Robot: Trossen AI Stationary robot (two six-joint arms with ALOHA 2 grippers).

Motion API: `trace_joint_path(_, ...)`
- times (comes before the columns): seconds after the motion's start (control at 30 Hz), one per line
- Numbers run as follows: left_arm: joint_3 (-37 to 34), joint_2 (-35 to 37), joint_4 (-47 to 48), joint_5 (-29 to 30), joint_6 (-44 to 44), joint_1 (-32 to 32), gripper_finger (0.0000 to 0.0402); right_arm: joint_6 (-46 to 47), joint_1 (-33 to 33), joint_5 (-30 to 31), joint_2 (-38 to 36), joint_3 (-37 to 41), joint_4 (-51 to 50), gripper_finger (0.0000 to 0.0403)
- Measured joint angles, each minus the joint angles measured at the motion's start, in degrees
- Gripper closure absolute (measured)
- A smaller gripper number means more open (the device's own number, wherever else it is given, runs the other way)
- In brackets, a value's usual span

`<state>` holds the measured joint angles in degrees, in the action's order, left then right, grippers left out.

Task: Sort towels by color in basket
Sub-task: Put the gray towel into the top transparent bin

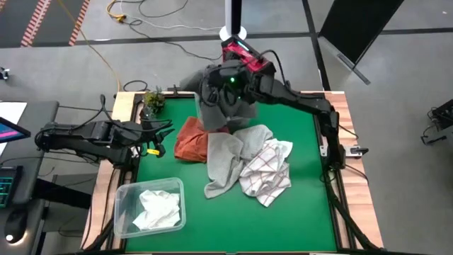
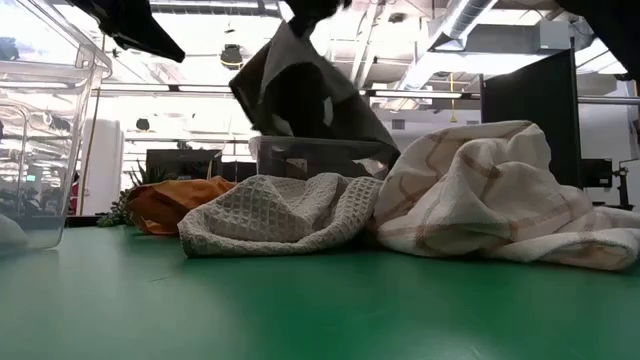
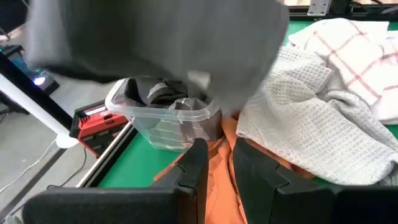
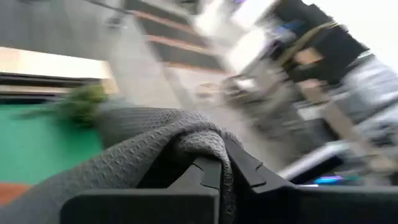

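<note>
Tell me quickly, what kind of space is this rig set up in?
Most likely a robotics lab or workshop: the green-topped table stands on a bare grey floor crossed by loose cables, and the low view shows exposed ceiling ducts over an open room. A keyboard sits beside the table.

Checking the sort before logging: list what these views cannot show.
- Far bin contents: high view, hidden by right gripper and its hanging dark grey towel.
- Orange towel: partly under the light grey towel.
</note>
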<state>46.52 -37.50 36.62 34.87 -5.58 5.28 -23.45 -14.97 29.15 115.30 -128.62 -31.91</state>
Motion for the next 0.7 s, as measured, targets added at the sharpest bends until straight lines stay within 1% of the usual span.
trace_joint_path(0.07,0.01,0.00,0.07,0.00,-0.34,0.00,0.0336,5.25,-2.44,-6.67,0.12,0.78,-3.52,0.0381)
trace_joint_path(0.1,0.00,0.00,0.08,0.00,-0.56,0.00,0.0336,7.27,-3.60,-8.93,0.12,1.67,-5.03,0.0381)
trace_joint_path(0.17,0.01,0.02,0.19,0.00,-1.00,0.00,0.0336,9.76,-5.55,-10.75,0.16,3.74,-8.81,0.0379)
trace_joint_path(0.27,0.02,0.00,0.19,0.00,-1.14,0.00,0.0336,11.66,-7.64,-11.02,0.36,6.78,-13.36,0.0370)
trace_joint_path(0.37,0.02,0.01,-0.69,0.02,-1.14,0.00,0.0336,12.50,-8.44,-11.10,0.25,11.64,-12.42,0.0369)
trace_joint_path(0.5,0.02,0.00,-0.65,0.00,-1.34,0.00,0.0336,13.54,-9.53,-12.89,0.29,18.27,-9.73,0.0377)
trace_joint_path(0.7,0.02,0.00,0.08,0.02,-1.30,0.00,0.0336,18.75,-11.62,-21.44,0.29,26.62,-8.04,0.0378)
